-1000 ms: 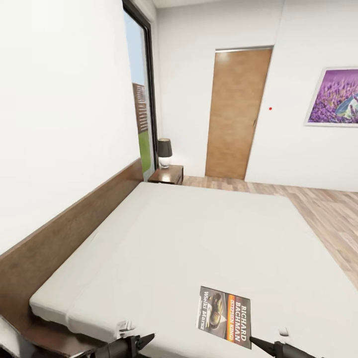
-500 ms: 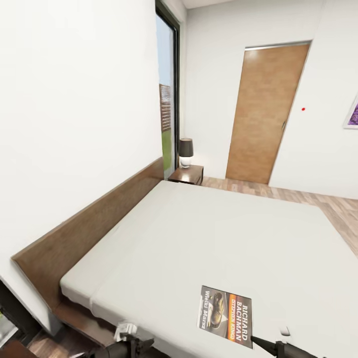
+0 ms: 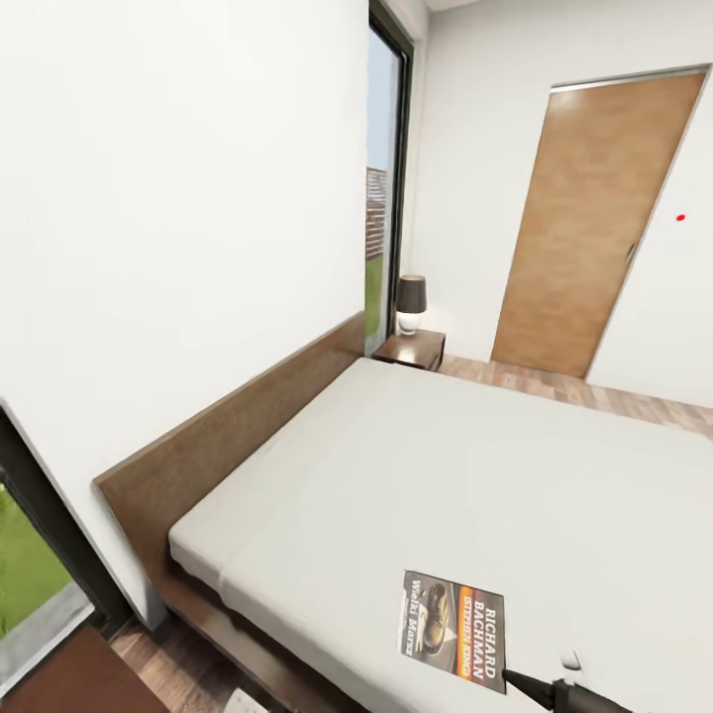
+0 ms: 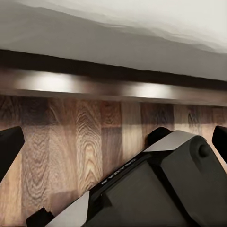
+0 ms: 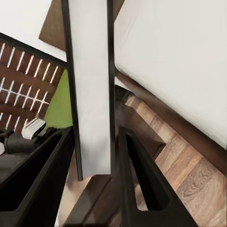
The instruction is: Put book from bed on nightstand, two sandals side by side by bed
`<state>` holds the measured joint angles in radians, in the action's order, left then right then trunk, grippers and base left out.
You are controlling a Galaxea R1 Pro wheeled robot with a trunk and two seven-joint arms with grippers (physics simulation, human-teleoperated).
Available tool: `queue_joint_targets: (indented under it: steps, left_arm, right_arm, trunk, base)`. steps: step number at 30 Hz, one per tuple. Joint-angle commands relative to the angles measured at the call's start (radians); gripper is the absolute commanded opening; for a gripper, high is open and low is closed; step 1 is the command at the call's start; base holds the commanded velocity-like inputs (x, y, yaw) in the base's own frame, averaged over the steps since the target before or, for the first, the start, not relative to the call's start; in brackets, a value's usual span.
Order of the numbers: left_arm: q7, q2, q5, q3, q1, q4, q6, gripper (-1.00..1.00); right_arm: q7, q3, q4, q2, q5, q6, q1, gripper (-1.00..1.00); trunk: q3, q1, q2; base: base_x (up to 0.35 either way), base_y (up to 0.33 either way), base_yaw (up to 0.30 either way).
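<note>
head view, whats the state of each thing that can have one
book: closed, held in the right tool
door: shut
lamp: upright on the nightstand; lit or not, cannot tell
right tool: closed on the book

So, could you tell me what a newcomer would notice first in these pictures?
Probably the big white bed across the head view, with the book held up in front of it by the right gripper. Beyond the bed's far corner, a lamp stands on a nightstand, beside the brown door.
</note>
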<state>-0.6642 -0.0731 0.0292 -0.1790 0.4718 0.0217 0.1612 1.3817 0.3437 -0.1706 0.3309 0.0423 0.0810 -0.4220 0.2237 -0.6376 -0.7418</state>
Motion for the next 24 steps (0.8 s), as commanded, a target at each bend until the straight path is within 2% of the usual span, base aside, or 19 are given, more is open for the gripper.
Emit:
queue_joint_targets:
  steps: [1,6,14,21,24]
  left_arm:
    - [0.001,0.001,0.004,-0.005,0.001,-0.001,0.009,1.00]
    - [0.004,0.002,0.004,-0.005,0.001,-0.001,0.010,1.00]
    - [-0.003,0.006,0.007,-0.005,0.000,-0.002,0.010,1.00]
    - [-0.083,0.005,0.009,-0.005,-0.002,-0.001,0.011,1.00]
    - [-0.095,0.004,0.011,-0.005,-0.002,-0.001,0.011,1.00]
  right_arm:
    - [0.000,0.002,0.003,0.000,0.005,-0.001,0.000,-1.00]
    - [-0.042,0.001,0.039,-0.002,0.006,-0.015,0.000,-1.00]
    - [-0.050,0.001,0.046,-0.003,0.006,-0.017,0.000,-1.00]
    - [-0.050,0.001,0.046,-0.001,0.007,-0.017,0.000,-1.00]
    - [-0.049,0.001,0.046,-0.001,0.007,-0.017,0.000,-1.00]
  trunk:
    - [0.001,0.000,-0.001]
    - [0.001,0.000,-0.001]
    - [0.001,0.000,-0.001]
    - [0.001,0.000,-0.001]
    - [0.001,0.000,-0.001]
  base:
    - [0.000,0.000,0.273]
    - [0.000,0.000,0.272]
    - [0.000,0.000,0.262]
    - [0.000,0.000,0.248]
    - [0.000,0.000,0.236]
